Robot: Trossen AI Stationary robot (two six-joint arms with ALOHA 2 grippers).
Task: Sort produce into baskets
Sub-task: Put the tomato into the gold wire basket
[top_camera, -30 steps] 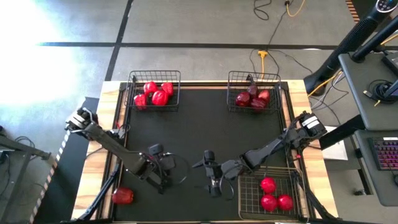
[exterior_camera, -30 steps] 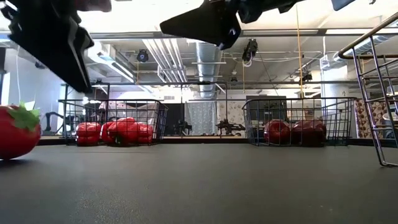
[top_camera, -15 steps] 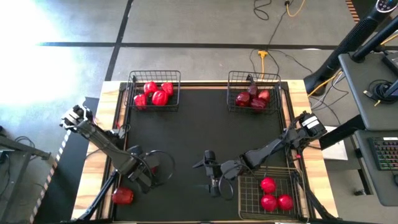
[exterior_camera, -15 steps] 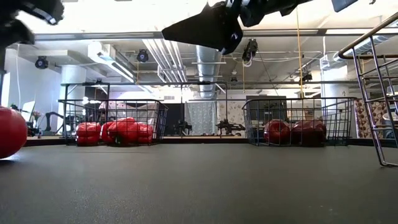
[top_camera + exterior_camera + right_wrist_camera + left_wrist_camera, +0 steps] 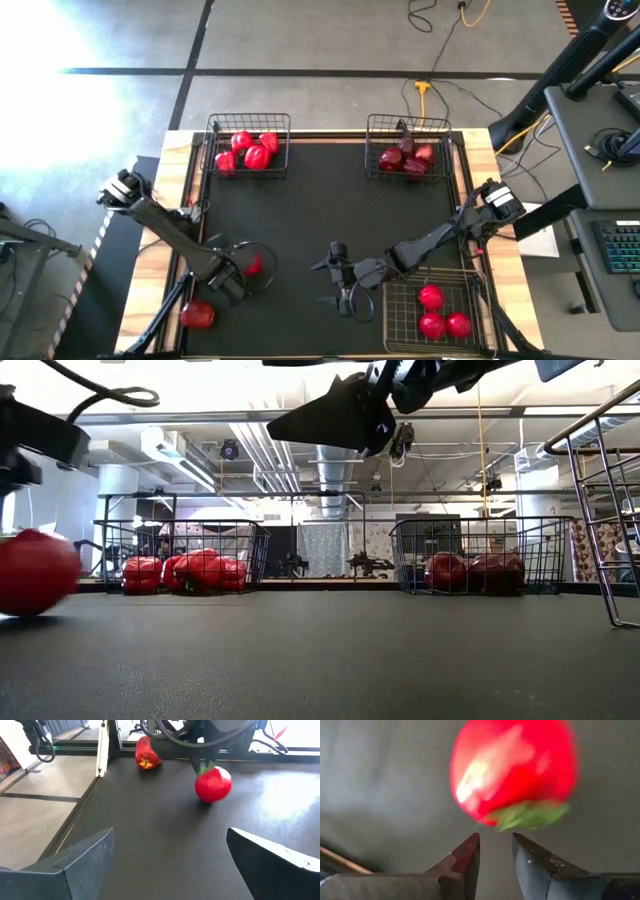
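A: Red tomato on the black mat, just past the left gripper, fingers nearly closed on nothing.

B: Right gripper spread wide beside the near basket.

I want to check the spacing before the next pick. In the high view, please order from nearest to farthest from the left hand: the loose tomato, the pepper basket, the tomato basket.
1. Loose tomato, just beside the left hand.
2. Pepper basket, far-left corner.
3. Tomato basket, near-right corner; clearly farther.
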